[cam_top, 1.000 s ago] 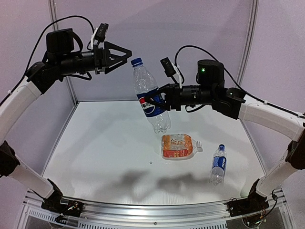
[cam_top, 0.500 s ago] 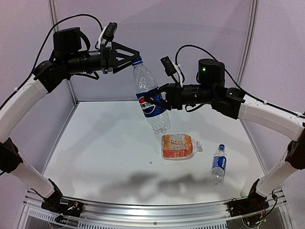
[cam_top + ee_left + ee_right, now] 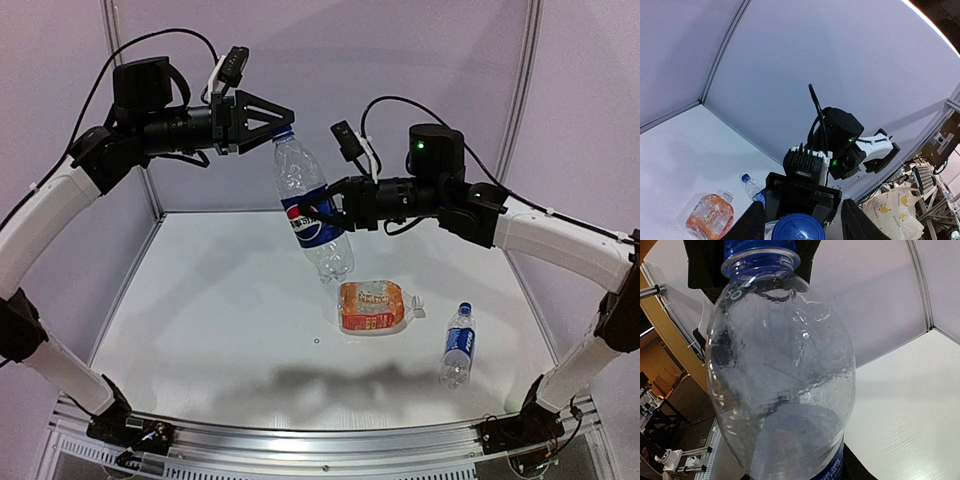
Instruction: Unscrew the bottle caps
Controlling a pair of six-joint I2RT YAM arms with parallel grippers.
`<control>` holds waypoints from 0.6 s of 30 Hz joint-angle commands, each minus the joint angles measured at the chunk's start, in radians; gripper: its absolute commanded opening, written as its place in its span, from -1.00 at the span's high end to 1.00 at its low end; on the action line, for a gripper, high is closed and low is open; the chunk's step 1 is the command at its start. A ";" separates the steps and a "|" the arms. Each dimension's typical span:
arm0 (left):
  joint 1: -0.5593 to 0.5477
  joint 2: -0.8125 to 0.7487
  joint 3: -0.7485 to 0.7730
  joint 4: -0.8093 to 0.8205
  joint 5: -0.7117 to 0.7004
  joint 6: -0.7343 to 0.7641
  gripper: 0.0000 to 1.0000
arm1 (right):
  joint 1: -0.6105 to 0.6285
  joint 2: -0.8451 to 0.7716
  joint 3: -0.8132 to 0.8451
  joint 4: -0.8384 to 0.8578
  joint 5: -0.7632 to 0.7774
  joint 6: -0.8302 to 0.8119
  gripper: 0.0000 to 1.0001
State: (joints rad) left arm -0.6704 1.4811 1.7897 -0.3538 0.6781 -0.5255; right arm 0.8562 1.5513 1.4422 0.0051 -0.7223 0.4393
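My right gripper (image 3: 325, 212) is shut on the blue label of a large clear bottle (image 3: 308, 205) and holds it tilted in the air above the table. Its blue cap (image 3: 799, 227) sits between the open fingers (image 3: 754, 222) of my left gripper (image 3: 287, 124), with a gap on each side. In the right wrist view the bottle (image 3: 785, 370) fills the frame, with the cap (image 3: 760, 246) at the top. A small blue-labelled bottle (image 3: 458, 345) with a blue cap (image 3: 465, 309) lies at the right. A squat orange-labelled bottle (image 3: 373, 306) with a whitish cap (image 3: 418, 311) lies mid-table.
The white table (image 3: 200, 310) has grey walls at the back and both sides, and a metal rail (image 3: 320, 440) along the near edge. The orange bottle (image 3: 710, 216) and the small bottle (image 3: 752, 186) also show in the left wrist view.
My left gripper has moved right until its open fingers stand round the large bottle's cap. The right gripper has shifted the bottle slightly left.
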 commanded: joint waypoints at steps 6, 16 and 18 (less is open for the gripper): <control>-0.014 0.024 0.017 -0.039 0.010 0.030 0.23 | -0.004 0.029 0.048 -0.020 -0.011 -0.002 0.24; -0.020 0.014 0.004 -0.055 -0.035 0.027 -0.07 | -0.005 0.046 0.057 -0.030 -0.011 -0.010 0.24; -0.019 0.008 -0.007 -0.050 -0.048 0.027 -0.29 | -0.004 0.049 0.057 -0.031 -0.011 -0.011 0.24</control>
State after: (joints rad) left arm -0.6815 1.4937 1.7901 -0.3943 0.6498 -0.4984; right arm 0.8539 1.5772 1.4723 -0.0097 -0.7254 0.4377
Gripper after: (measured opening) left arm 0.566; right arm 0.383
